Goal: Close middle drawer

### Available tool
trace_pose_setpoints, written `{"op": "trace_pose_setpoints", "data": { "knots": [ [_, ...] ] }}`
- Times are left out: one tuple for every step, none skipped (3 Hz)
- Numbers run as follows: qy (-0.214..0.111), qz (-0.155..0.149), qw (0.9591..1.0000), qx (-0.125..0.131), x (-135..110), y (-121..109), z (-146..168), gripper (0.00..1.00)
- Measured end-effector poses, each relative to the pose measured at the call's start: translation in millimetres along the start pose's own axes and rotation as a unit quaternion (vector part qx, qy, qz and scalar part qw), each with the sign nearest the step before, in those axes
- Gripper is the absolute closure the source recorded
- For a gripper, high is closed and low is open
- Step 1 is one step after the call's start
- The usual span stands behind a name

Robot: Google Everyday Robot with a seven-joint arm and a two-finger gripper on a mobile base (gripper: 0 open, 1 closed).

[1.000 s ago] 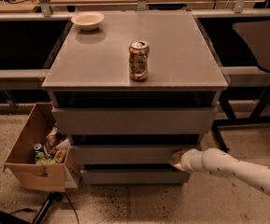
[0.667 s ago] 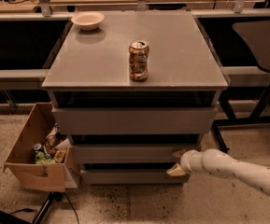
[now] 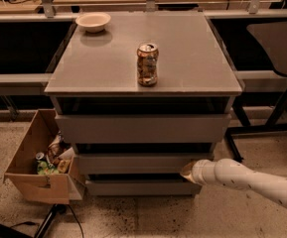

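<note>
Camera view: the end effector (image 3: 188,170) presses at the right end of the middle drawer (image 3: 133,162), below the worktop (image 3: 187,58). Its fingers are together. The drawer looks nearly shut, and probably no push remains.

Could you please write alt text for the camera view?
The robot's gripper is at the front of the middle drawer, near its right end, in a grey three-drawer cabinet. A can and a bowl stand on top; a cardboard box sits on the floor beside it.

High front view, angled down, hand (image 3: 186,171) lower-right
</note>
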State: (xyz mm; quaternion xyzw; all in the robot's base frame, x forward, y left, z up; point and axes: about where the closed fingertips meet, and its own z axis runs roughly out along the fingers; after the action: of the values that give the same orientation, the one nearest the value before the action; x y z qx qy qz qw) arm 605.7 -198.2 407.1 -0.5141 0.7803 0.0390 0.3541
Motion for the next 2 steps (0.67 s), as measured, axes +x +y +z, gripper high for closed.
{"op": "trace_pose_setpoints", "data": {
  "knots": [
    [0.015, -0.035, 0.9991, -0.017, 3.9, 22.5, -37.6, 1.00],
    [0.063, -0.058, 0.9951, -0.050, 12.3, 53.7, -86.6, 1.00]
  ]
}}
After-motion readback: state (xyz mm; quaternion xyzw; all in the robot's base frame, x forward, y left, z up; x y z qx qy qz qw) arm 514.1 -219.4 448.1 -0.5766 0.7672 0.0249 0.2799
